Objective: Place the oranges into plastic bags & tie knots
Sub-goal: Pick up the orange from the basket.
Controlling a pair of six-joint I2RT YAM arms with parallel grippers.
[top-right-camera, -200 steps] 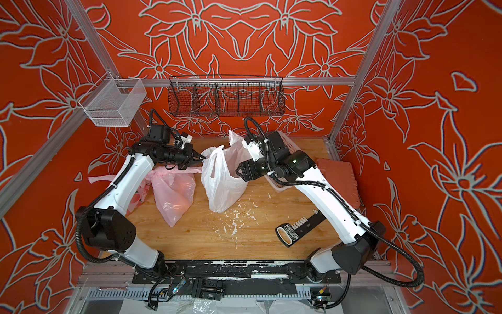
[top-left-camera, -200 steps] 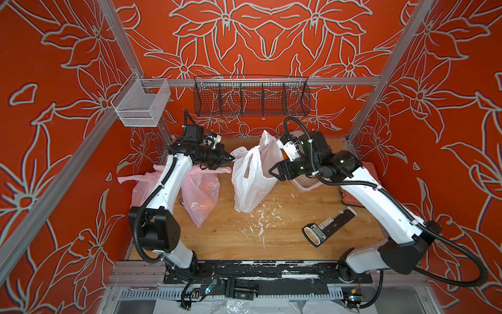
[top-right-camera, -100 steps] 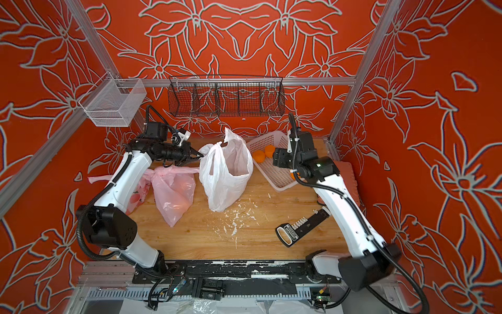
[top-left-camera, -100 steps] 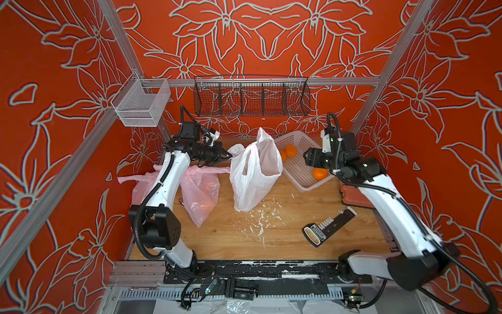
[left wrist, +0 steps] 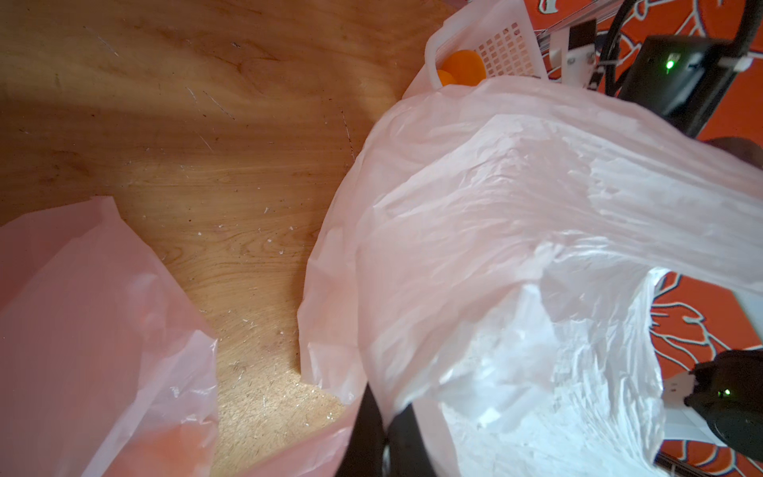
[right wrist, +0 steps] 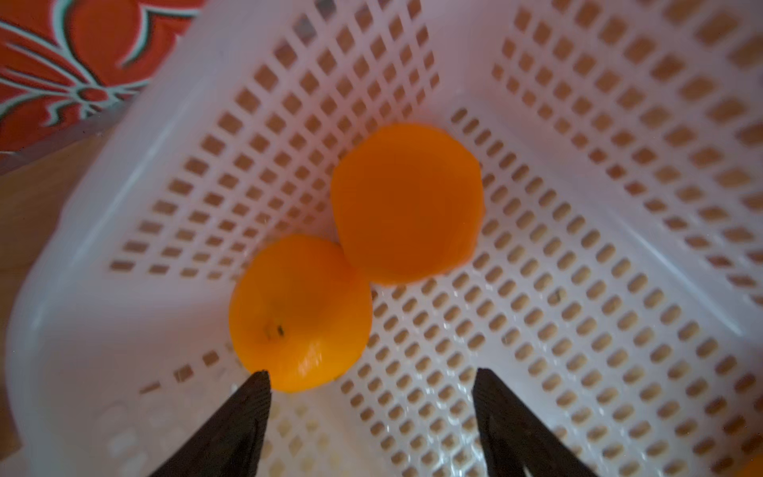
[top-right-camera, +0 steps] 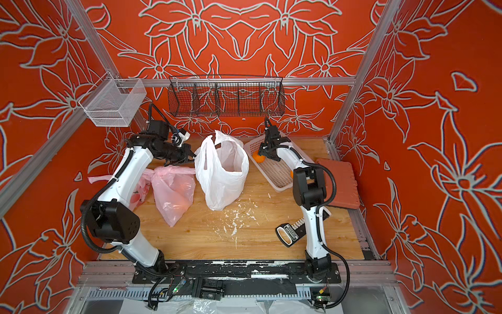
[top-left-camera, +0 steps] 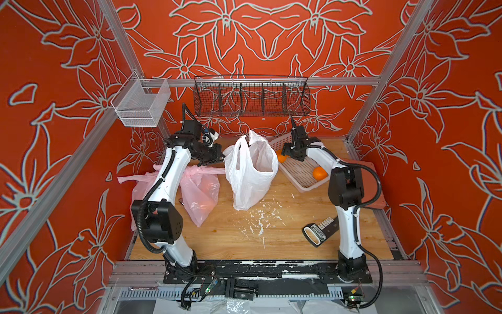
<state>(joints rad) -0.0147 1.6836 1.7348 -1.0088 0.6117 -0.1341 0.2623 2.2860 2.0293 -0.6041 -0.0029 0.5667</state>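
The milky white plastic bag [top-left-camera: 250, 168] stands open mid-table. My left gripper [left wrist: 386, 417] is shut on that bag's rim at its left side and holds the mouth up. Two pink plastic bags [top-left-camera: 201, 190] lie left of it, the nearer one with a knot [top-left-camera: 199, 170] at its top. Two oranges [right wrist: 406, 202] [right wrist: 299, 314] touch each other in a corner of the pale pink basket [right wrist: 578, 206]. My right gripper [right wrist: 371, 384] hovers open just above them, one fingertip [right wrist: 258, 380] beside the nearer orange. A third orange [top-left-camera: 319, 173] lies further along the basket.
A black-and-white handheld device [top-left-camera: 320, 231] lies on the wood near the right arm's base. A reddish-brown lid [top-left-camera: 377, 190] lies against the right wall. White flakes [top-left-camera: 260, 217] litter the table centre. A black wire rack [top-left-camera: 251, 98] and a white mesh bin [top-left-camera: 141, 108] hang on the back rail.
My right arm swung from the white bag's mouth over to the basket and came down over the two oranges. The left gripper kept hold of the bag.
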